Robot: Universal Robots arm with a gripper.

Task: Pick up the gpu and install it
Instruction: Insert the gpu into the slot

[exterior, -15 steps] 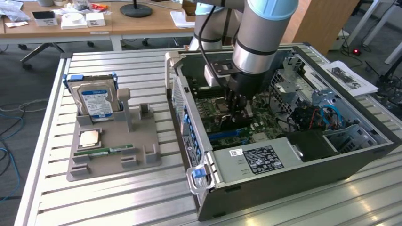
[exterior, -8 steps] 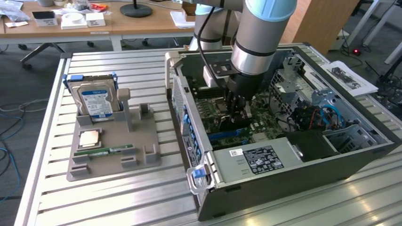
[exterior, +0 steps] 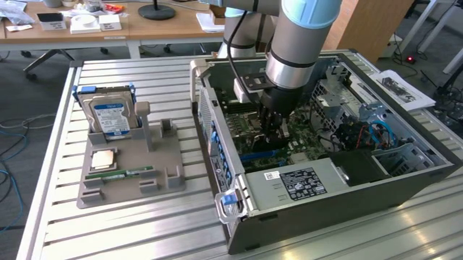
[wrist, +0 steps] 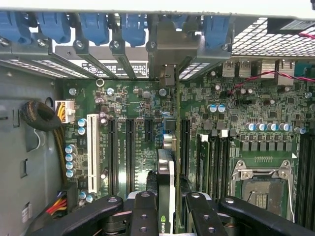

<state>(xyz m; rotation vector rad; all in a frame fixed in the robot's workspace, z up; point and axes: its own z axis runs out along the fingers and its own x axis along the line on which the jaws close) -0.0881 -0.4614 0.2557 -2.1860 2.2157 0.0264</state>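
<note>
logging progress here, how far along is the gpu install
Done: the gpu is picked up and clamped in the tool, down inside the open computer case. In hand: it is held edge-on over the motherboard expansion slots, bracket end toward the rear slot openings. Left: whether it is fully seated cannot be told, and the tool has not released it.

The gpu (wrist: 166, 169) stood edge-on in the gripper (wrist: 170, 199), its face hidden, and the wrist view's edge cut both off. In the exterior view the arm (exterior: 293, 59) covered part of the motherboard (exterior: 242, 116).
</note>
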